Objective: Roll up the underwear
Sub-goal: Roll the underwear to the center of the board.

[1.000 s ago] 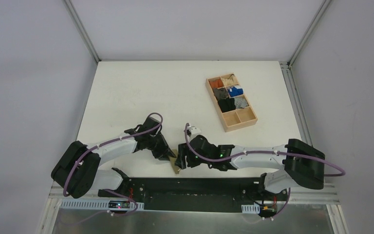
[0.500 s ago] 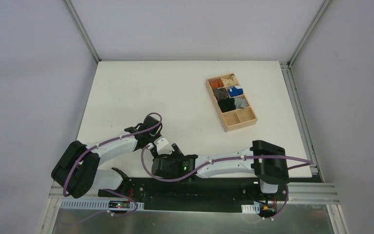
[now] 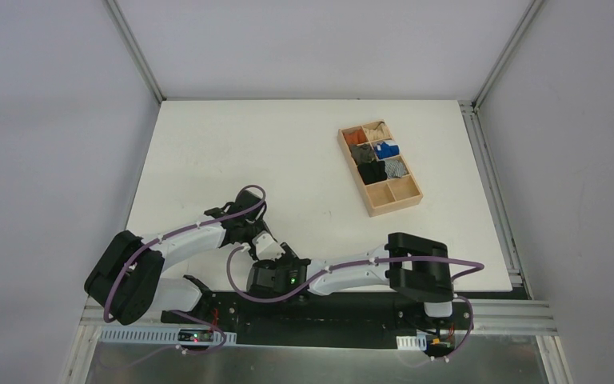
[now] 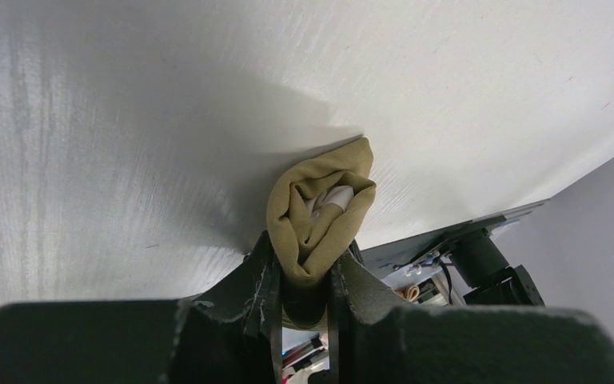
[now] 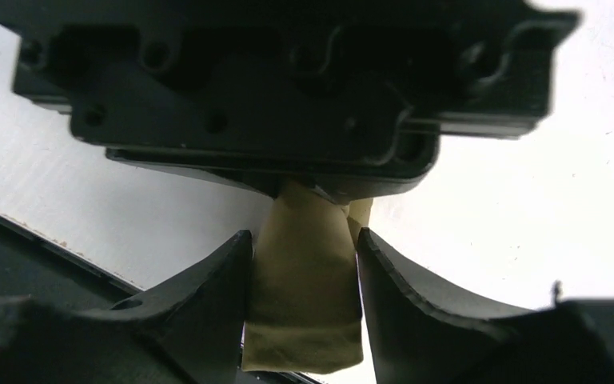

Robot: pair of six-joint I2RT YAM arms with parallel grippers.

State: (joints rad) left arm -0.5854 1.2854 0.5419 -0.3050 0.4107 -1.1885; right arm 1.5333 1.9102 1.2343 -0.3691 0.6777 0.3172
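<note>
A white table (image 3: 208, 152) sits between plain grey walls (image 3: 48, 120).

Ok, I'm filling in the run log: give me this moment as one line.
underwear: rolled into bundle | left gripper: shut on underwear | right gripper: jaws astride underwear, grip unclear

Rolled underwear (image 4: 320, 212) in left end effector (image 4: 304, 268)

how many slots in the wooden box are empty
2: both at the near end of the wooden box, side by side, the left slot and the right slot. The other six slots each hold fabric bundles; none looks hidden.
</note>
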